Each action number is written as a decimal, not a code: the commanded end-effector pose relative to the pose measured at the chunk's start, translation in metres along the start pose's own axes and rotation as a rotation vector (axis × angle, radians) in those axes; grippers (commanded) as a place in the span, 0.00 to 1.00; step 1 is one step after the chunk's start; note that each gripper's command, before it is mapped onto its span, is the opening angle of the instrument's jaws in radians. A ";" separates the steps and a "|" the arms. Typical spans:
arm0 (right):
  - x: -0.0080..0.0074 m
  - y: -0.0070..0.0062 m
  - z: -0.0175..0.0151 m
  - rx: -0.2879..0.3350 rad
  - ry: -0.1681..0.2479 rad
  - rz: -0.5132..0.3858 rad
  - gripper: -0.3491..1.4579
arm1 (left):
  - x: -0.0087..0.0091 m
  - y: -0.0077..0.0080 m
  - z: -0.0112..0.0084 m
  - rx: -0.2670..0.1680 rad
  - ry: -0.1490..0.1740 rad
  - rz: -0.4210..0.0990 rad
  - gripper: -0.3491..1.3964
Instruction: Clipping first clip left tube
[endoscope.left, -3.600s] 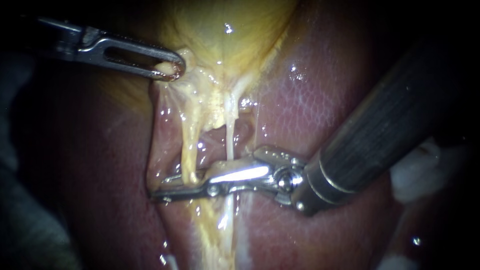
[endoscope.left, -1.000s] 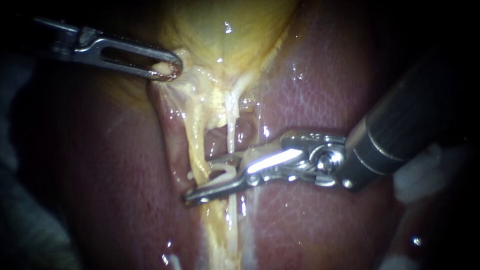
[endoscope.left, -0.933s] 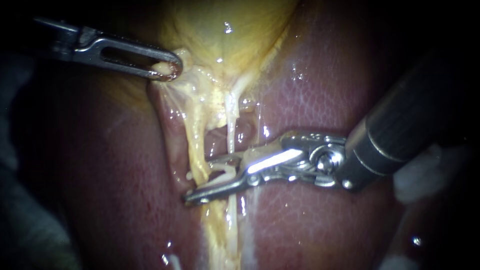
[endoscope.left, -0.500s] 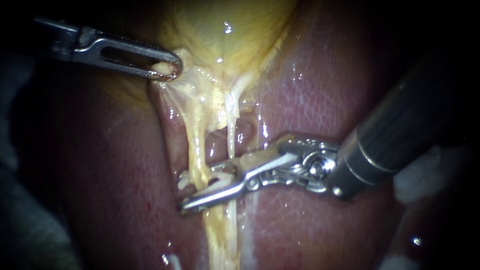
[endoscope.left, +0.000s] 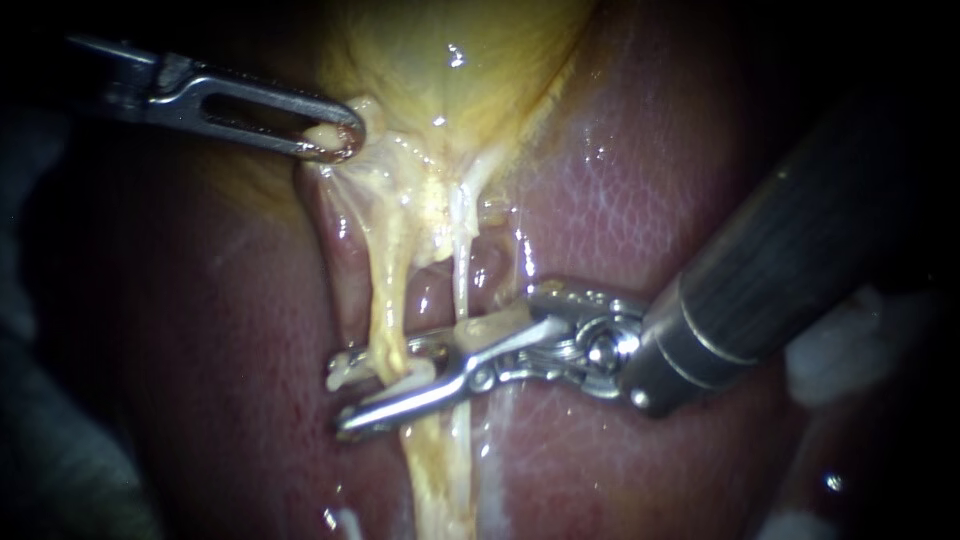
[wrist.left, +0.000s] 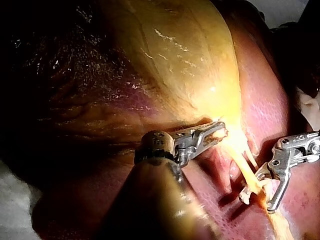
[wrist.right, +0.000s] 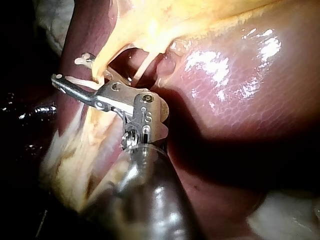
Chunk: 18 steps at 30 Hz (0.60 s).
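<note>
While the left instrument (endoscope.left: 338, 135) pinches the gallbladder (endoscope.left: 450, 60) farther up the left tube (endoscope.left: 388, 300), the endoscope view shows that tube running up and down. It crosses between the right instrument (endoscope.left: 345, 395)'s spread jaws, whose tips reach just past it. From the left wrist, those jaws straddle the tube (wrist.left: 245, 172), gap showing. From the right wrist, one jaw lies across the tube; the other is unclear. Closing squarely looks next.
</note>
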<state>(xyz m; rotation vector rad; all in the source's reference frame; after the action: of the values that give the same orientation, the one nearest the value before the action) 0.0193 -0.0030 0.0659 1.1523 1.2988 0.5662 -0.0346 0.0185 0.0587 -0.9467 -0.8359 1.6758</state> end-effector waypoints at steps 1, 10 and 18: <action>0.0000 0.0000 0.0000 -0.001 -0.001 0.000 0.45 | 0.0000 0.0000 0.0000 0.000 0.000 0.000 0.00; -0.0002 -0.0005 0.0001 0.011 0.001 -0.001 0.44 | 0.0000 0.0000 0.0000 0.000 0.000 0.000 0.00; -0.0007 -0.0024 0.0011 0.088 -0.019 -0.002 0.44 | 0.0000 0.0000 0.0000 0.000 0.000 0.000 0.00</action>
<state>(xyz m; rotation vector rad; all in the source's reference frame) 0.0196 -0.0051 0.0638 1.2321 1.3191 0.4922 -0.0346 0.0185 0.0587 -0.9464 -0.8358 1.6757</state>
